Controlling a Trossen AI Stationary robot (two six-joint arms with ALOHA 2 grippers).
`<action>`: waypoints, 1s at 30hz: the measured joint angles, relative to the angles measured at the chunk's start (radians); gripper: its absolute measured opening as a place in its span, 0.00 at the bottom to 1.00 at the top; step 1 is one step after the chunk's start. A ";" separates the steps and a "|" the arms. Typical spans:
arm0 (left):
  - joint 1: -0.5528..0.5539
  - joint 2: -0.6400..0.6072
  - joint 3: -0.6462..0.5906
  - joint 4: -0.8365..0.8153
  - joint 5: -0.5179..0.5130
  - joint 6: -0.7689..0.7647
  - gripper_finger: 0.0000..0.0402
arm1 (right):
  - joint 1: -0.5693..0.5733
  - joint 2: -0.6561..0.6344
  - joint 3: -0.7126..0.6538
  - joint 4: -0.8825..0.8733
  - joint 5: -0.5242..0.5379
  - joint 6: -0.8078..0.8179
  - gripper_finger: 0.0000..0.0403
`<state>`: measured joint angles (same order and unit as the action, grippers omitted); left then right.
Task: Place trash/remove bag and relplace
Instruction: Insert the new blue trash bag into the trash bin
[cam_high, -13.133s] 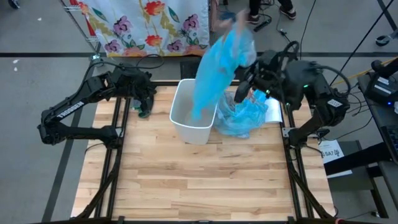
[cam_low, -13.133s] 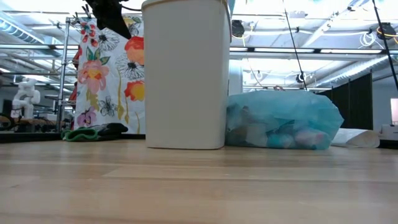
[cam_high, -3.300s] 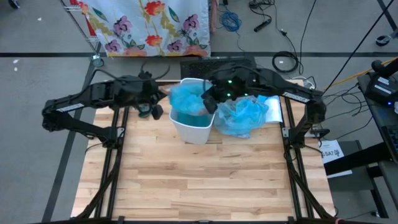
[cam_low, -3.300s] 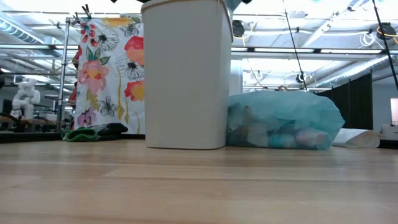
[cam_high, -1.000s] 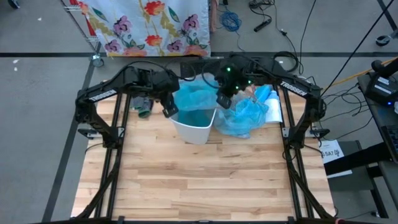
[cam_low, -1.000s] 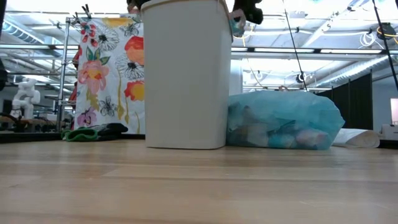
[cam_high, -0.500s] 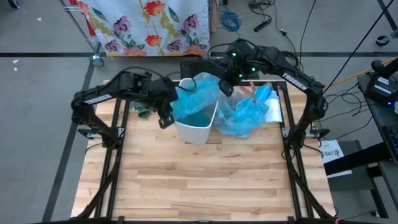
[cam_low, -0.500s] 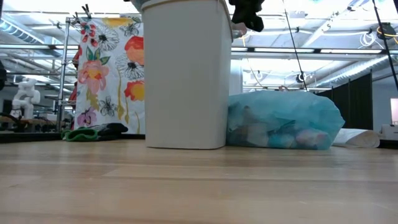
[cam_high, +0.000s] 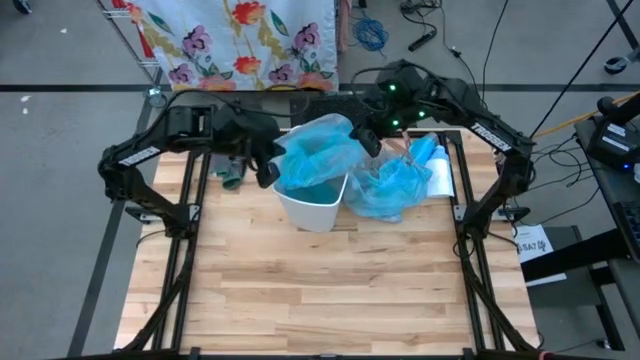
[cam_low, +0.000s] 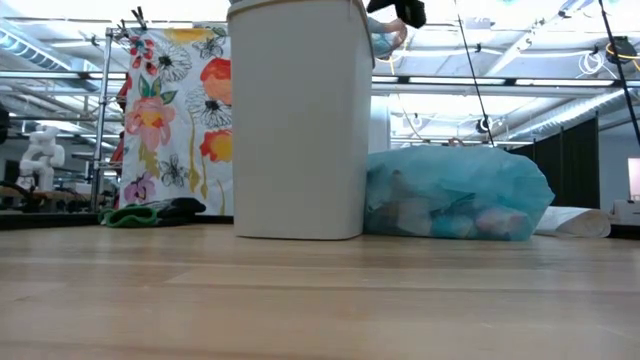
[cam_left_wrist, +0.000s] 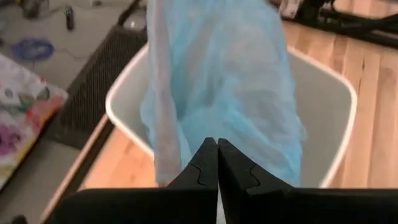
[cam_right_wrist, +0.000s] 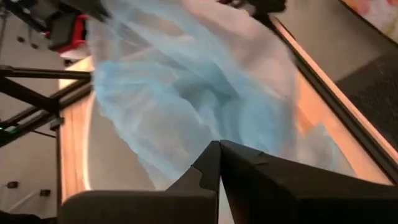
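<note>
Two grippers work at the white bin (cam_high: 312, 200) in the high view: the left gripper (cam_high: 268, 172) sits at the bin's left rim and the right gripper (cam_high: 366, 138) at its far right corner, each pinching an edge of the fresh light-blue bag (cam_high: 315, 152) stretched across the bin's mouth. Just right of the bin lies the full blue bag (cam_high: 392, 188) holding the trash. In the low view the full bag (cam_low: 455, 195) touches the bin's (cam_low: 298, 120) right side, pale trash scraps (cam_low: 415, 215) showing through it. In the left wrist view the fingers (cam_left_wrist: 205, 167) are pressed together on the bag (cam_left_wrist: 230, 81) above the bin (cam_left_wrist: 339, 137). In the right wrist view the fingers (cam_right_wrist: 208, 168) likewise clamp the bag (cam_right_wrist: 186, 81).
</note>
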<state>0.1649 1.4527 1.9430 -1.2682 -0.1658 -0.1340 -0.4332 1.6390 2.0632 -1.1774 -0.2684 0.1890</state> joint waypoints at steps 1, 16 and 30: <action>0.004 0.002 0.000 0.022 0.000 0.013 0.00 | 0.008 0.001 0.000 0.013 0.000 0.005 0.00; 0.036 0.063 0.000 0.187 0.031 0.178 0.00 | 0.056 0.035 0.000 0.009 0.038 0.085 0.00; 0.106 0.134 -0.001 0.236 0.030 0.255 0.00 | 0.069 0.054 0.000 -0.022 0.234 0.096 0.00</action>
<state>0.2712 1.5862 1.9417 -1.0323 -0.1354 0.1211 -0.3645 1.6934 2.0628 -1.1990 -0.0344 0.2845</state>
